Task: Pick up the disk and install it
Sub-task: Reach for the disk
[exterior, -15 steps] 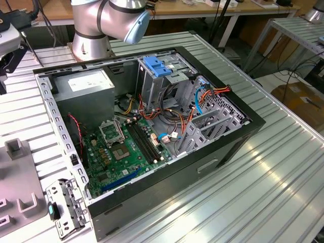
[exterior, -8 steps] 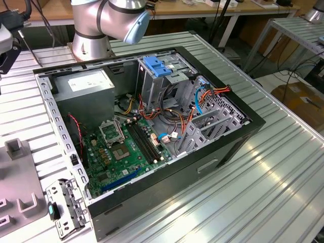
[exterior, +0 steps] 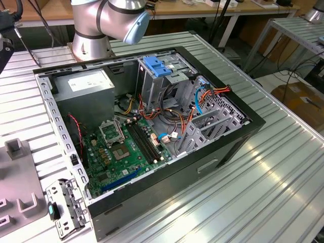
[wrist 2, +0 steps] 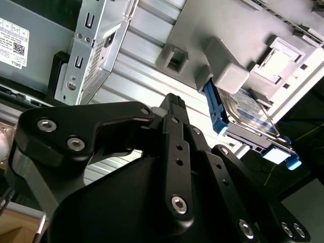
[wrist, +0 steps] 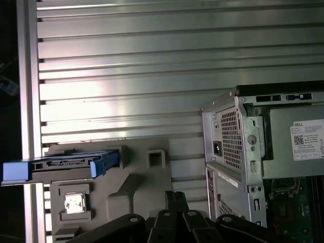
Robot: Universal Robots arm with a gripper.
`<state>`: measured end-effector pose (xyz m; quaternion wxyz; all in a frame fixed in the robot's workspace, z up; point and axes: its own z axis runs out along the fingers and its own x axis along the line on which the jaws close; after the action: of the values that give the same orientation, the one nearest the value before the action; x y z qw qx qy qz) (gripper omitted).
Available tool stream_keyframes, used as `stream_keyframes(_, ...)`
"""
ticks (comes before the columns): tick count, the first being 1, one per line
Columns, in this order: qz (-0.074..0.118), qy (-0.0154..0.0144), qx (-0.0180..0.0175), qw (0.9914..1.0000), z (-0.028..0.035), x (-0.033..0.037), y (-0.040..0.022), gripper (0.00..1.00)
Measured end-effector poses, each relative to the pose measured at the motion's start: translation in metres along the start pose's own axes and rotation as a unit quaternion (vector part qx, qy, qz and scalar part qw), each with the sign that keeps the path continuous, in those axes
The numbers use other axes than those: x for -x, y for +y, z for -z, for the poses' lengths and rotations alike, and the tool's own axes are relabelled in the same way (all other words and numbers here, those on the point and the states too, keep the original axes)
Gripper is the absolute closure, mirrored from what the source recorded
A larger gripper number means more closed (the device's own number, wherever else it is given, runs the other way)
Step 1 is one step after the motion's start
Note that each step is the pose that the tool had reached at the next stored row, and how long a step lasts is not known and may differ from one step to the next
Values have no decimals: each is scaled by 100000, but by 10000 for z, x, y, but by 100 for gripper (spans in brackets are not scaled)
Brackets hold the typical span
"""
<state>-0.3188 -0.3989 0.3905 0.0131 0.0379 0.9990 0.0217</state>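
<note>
The disk [wrist 2: 251, 112] stands on edge in a slot of a grey holder [wrist 2: 228, 30], its blue side rail [wrist 2: 213, 109] facing me. In the first wrist view the disk [wrist: 63, 164] appears as a thin dark slab with blue rails, on the grey holder [wrist: 147, 185]. My gripper [wrist 2: 174, 98] is above the ribbed table beside the holder, apart from the disk, its black fingers closed together on nothing. Its tips [wrist: 174, 195] point at the holder's edge.
An open computer case [exterior: 238, 136] lies on the ribbed metal table [exterior: 283, 192], with a green motherboard [exterior: 121, 152], a blue-handled drive cage [exterior: 158, 68] and a grey box with a white sticker [exterior: 83, 83]. The case's rear corner [wrist: 233, 147] is close beside the holder.
</note>
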Motion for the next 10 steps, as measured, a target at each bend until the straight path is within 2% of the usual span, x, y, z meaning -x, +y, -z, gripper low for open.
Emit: stream_keyframes(10, 3, -2, 1, 100000, 2, -113, -9, 89)
